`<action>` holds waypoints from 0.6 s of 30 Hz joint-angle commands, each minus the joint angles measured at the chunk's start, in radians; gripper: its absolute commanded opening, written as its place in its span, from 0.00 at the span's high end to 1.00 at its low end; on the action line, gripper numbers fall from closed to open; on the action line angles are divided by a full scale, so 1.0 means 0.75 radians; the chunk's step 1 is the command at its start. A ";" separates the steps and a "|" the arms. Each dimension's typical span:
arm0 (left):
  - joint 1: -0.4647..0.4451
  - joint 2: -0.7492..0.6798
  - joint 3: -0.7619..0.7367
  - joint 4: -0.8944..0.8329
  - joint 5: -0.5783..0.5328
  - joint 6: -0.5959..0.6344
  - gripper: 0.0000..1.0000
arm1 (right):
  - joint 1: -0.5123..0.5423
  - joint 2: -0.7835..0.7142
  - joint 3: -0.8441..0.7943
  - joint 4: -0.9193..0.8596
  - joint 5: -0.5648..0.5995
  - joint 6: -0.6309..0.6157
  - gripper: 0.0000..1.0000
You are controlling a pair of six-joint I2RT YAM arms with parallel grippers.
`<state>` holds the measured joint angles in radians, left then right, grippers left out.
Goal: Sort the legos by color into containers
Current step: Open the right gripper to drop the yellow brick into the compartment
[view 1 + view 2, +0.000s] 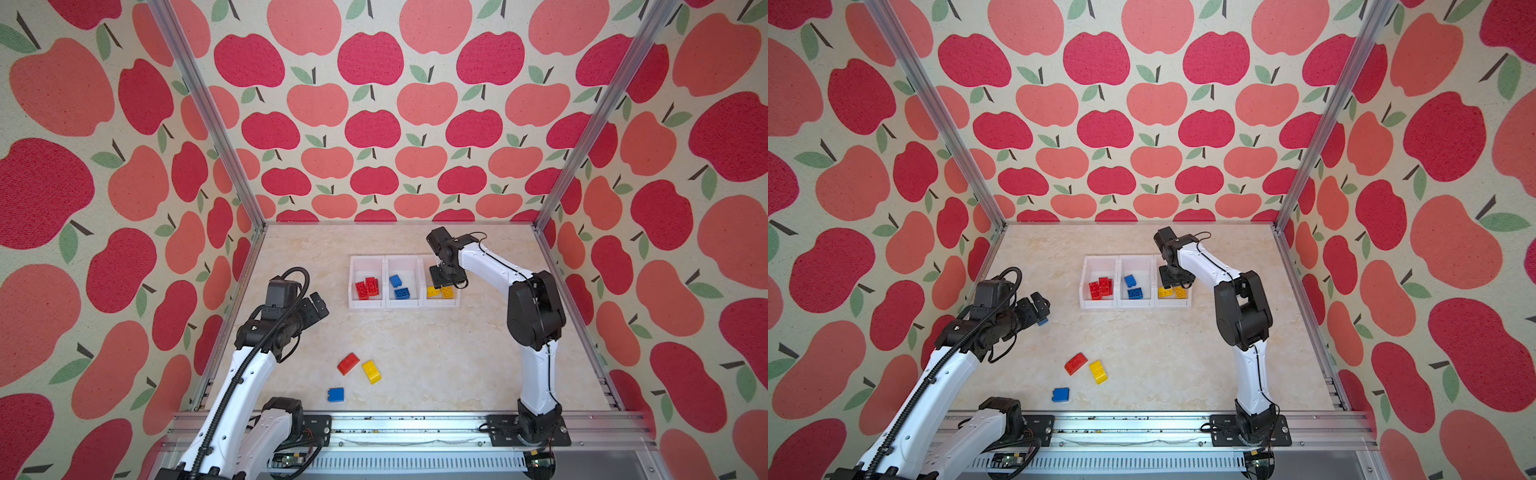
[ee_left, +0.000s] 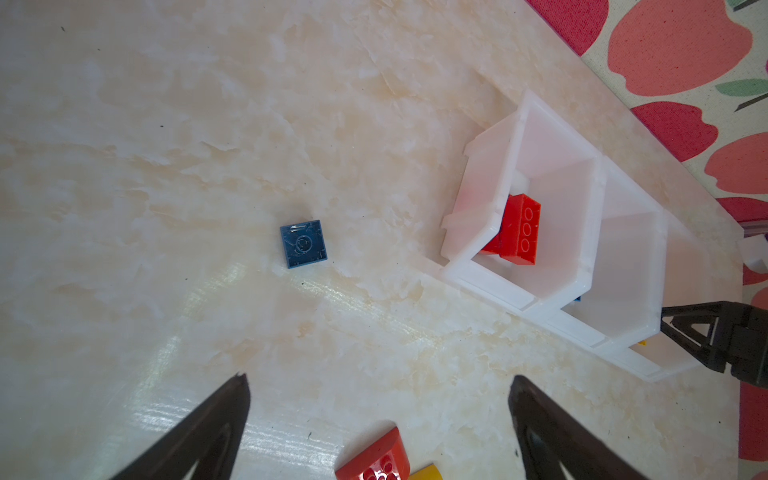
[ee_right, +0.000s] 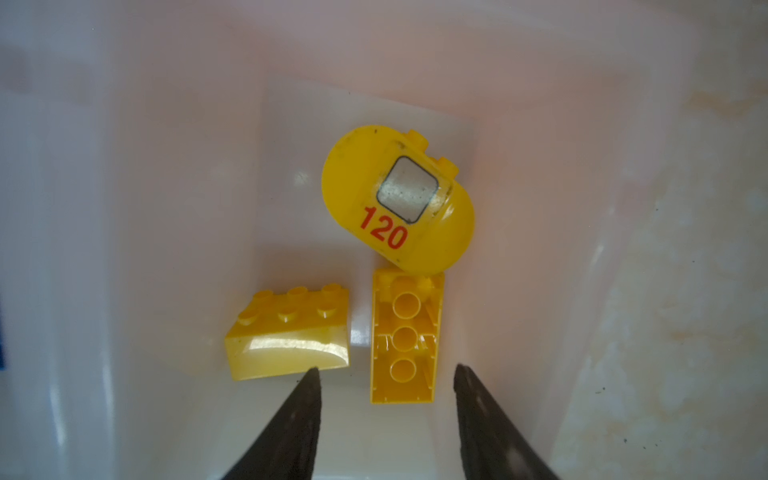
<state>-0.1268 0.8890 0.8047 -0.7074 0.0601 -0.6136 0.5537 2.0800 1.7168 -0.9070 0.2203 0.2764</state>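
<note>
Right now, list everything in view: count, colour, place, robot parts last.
bins: three, white, joined row, far side of the table.
red bricks: about three, red, left bin.
blue bricks: two, blue, middle bin.
yellow bricks: three, yellow, right bin; one rounded, marked 120.
loose red brick: one, red, table front.
loose yellow brick: one, yellow, beside it.
loose blue bricks: two, blue; one table front, one below the left arm's jaws.
left arm: one, white-black, jaws open above the table.
right arm: one, white-black, jaws open inside right bin.

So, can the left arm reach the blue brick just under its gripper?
Probably yes: the left gripper is open, and the blue brick lies alone on bare table, nothing close beside it.
</note>
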 commanded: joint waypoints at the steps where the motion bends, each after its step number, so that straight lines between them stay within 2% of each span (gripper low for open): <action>1: -0.005 -0.013 0.023 -0.030 -0.025 -0.019 0.01 | -0.004 -0.009 0.029 -0.024 0.006 -0.008 0.46; 12: -0.005 0.008 0.031 -0.056 -0.040 -0.026 0.01 | 0.011 -0.113 0.019 -0.051 -0.033 0.024 0.45; 18: -0.001 0.070 0.069 -0.100 -0.066 -0.037 0.00 | 0.031 -0.245 -0.059 -0.067 -0.074 0.066 0.38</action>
<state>-0.1268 0.9253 0.8131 -0.7349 0.0402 -0.6201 0.5644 1.9732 1.7016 -0.9215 0.1963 0.2966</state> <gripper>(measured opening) 0.996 0.607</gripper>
